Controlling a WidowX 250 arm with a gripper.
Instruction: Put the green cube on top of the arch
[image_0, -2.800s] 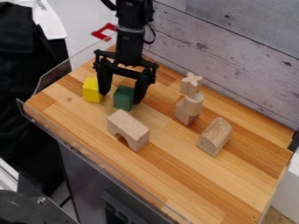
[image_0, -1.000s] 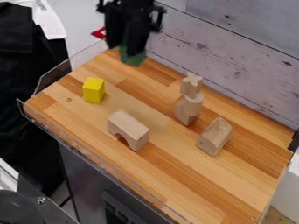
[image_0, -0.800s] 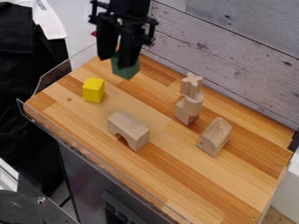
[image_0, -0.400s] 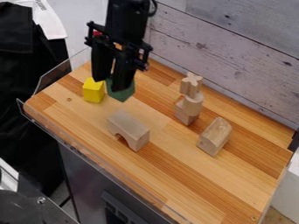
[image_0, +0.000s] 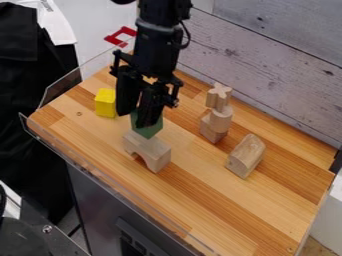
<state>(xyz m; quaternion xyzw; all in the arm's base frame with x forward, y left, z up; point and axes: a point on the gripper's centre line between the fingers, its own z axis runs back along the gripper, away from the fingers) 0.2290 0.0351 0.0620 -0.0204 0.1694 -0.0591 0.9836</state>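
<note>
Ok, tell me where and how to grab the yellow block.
Take the yellow block from straight above, probably best by two opposite side faces around mid-height. It stands upright with flat sides and nothing on top.

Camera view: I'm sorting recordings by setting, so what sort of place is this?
Probably a robotics lab or test station: a black robot arm hangs over a wooden tabletop edged by a clear guard, with a green cube and an arch like test pieces.
</note>
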